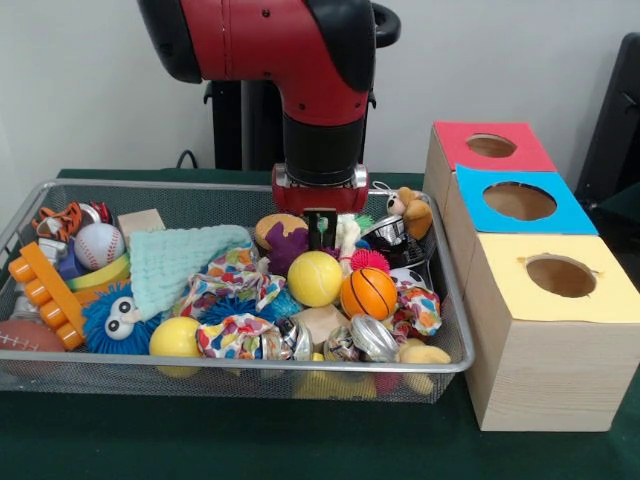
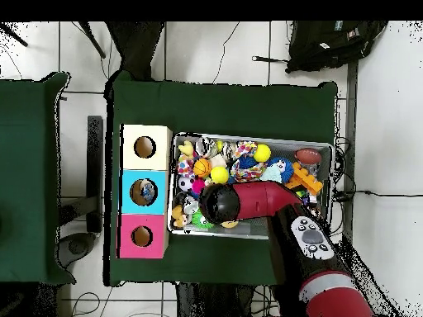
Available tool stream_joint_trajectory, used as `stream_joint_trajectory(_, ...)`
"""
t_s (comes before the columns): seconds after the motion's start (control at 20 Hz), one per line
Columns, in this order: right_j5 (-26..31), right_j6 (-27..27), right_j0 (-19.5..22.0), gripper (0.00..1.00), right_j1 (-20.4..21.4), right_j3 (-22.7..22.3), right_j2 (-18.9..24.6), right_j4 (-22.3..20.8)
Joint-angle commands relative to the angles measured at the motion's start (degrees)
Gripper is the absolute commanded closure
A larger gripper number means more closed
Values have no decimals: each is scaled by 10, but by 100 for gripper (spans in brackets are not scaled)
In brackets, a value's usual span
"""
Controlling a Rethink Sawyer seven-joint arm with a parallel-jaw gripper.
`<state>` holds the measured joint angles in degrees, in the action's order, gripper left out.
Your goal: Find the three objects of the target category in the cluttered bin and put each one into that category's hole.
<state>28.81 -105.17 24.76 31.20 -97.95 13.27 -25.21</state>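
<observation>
Arm (image 1: 290, 50) vertical over bin (image 1: 230, 368) centre, jaws (image 1: 320, 228) state unclear

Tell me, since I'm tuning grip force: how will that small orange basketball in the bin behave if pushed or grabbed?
The orange basketball is round and perched on loose clutter, so a push would probably send it rolling toward the yellow ball. Its pebbled surface likely gives fair grip. It looks like a light toy, though its firmness cannot be judged.

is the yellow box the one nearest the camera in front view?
Yes. The yellow box stands at the front of the row, with the blue box behind it and the red box farthest back.
</observation>
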Motion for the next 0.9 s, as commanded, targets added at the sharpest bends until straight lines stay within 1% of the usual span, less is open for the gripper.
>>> stream_joint_trajectory(0.05, 52, 22, -5, 100, -43, 86, 43, 9)
stream_joint_trajectory(0.2, 65, 34, -7, 100, -46, 103, 53, 12)
stream_joint_trajectory(0.25, 70, 31, -9, 100, -47, 107, 52, 14)
stream_joint_trajectory(0.4, 61, 20, -16, 100, -45, 120, 49, 11)
stream_joint_trajectory(0.5, 61, 18, -17, 100, -56, 133, 50, 13)
stream_joint_trajectory(0.9, 59, -2, -41, 100, -78, 186, 38, 11)
